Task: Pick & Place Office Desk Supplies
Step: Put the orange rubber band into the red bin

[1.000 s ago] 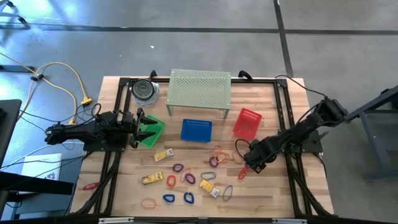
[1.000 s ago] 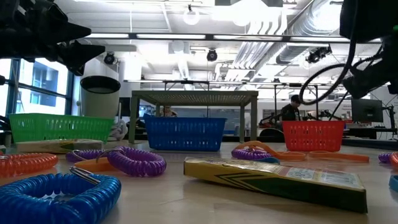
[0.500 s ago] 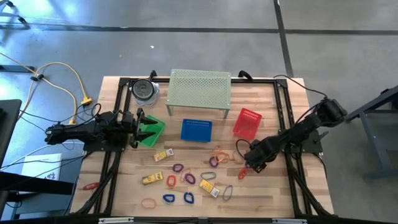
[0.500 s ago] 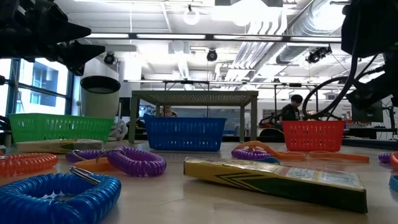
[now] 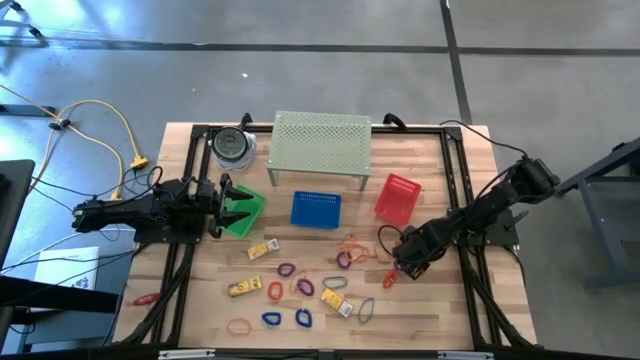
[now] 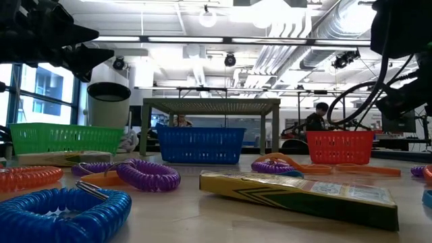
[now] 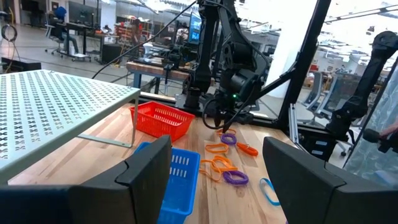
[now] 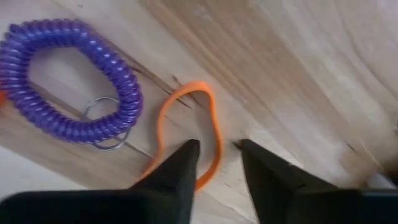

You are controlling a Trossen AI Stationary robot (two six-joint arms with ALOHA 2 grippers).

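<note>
The right hand (image 8: 216,163), fingers half closed astride a thin orange band (image 8: 208,124) flat on the bench (image 8: 298,68), needs a pinch on this light, floppy strand.

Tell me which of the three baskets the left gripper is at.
The green basket, at the table's left side. The left gripper sits right at it, open; the blue basket and the red basket stand farther right.

Right gripper (image 8: 214,163) low, fingers narrowly parted — left gripper (image 5: 228,203) open, waiting.
</note>
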